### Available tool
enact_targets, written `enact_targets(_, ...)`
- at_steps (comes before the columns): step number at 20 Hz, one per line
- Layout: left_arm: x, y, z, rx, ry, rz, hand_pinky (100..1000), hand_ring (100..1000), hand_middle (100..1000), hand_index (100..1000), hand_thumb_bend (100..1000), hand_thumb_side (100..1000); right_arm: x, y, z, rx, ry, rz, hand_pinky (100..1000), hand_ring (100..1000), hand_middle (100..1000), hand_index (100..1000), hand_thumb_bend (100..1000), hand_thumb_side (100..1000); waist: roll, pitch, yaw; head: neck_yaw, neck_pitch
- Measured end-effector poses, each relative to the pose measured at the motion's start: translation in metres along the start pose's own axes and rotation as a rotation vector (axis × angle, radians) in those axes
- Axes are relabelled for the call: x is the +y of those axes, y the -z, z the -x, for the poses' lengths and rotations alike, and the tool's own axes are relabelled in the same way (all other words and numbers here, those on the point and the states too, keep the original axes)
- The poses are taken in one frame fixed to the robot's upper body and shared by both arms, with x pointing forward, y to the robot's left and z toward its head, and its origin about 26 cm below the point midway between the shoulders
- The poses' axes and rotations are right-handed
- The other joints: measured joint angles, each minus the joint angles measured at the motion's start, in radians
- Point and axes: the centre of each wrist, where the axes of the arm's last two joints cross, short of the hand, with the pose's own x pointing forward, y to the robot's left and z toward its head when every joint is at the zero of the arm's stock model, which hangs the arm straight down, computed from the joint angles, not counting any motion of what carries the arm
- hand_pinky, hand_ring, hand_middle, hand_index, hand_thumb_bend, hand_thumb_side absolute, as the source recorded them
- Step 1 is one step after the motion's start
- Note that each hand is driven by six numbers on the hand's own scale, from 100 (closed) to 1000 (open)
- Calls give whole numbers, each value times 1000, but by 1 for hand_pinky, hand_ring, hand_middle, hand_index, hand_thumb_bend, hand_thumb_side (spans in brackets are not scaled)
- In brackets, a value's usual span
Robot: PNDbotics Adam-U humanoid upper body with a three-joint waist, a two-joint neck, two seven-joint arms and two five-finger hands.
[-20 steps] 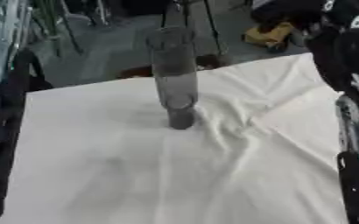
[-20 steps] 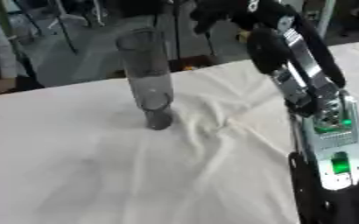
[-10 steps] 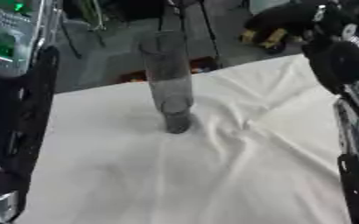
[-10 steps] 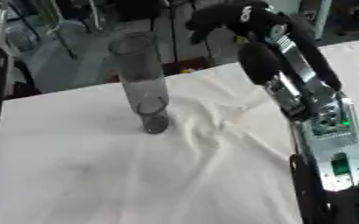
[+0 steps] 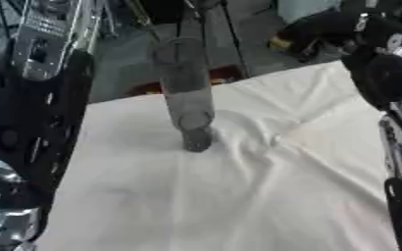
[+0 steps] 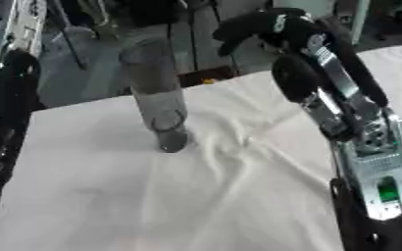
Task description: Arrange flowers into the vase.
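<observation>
We see the desk (image 5: 238,206) covered edge to edge by a rumpled white cloth (image 5: 299,147), its creases running toward three o'clock. A tall clear vase (image 5: 187,105) stands upright on the cloth toward eleven o'clock, near the far edge.

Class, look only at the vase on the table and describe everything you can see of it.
The vase is a tall, narrow cylinder that looks like clear, grey-tinted glass, with a darker, narrower foot at the bottom. It stands upright near the far edge of the table, on the wrinkled white cloth. No flowers can be seen in it, and nothing but the cloth touches it. The right hand is raised nearer the cameras and to its right, well apart from it.
</observation>
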Motion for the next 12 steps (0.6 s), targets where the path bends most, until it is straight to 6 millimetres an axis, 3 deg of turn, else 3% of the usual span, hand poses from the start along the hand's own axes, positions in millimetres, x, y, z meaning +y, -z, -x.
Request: enact_targets(12, 4, 7, 10, 40, -153, -123, 100, 100, 100, 107, 100, 831, -6, -4, 1, 18, -5, -30, 764, 762, 589, 825, 249, 1000, 26, 13, -13, 7, -19)
